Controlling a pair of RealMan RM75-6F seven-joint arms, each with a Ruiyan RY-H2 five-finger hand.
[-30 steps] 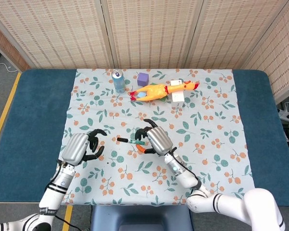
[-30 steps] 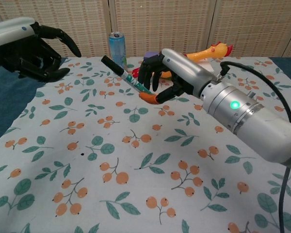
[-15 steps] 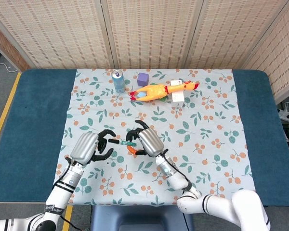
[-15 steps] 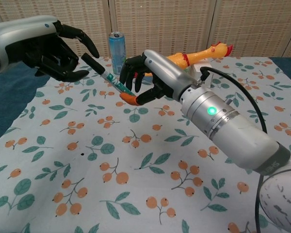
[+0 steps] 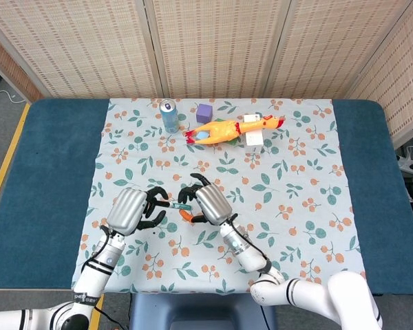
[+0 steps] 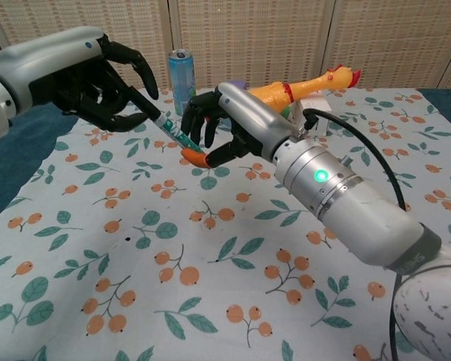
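Both my hands on one pen, above the cloth's near-left part.

My right hand (image 6: 229,120) grips the pen (image 6: 165,122) at its green barrel; my left hand (image 6: 90,75) has its fingers curled round the black cap end. In the chest view the pen's long axis runs from 10 o'clock at the cap to 4 o'clock. At 12 o'clock stands a can (image 5: 169,115); its contents and label can't be read. The toy chicken (image 5: 230,128) lies at 1 o'clock.
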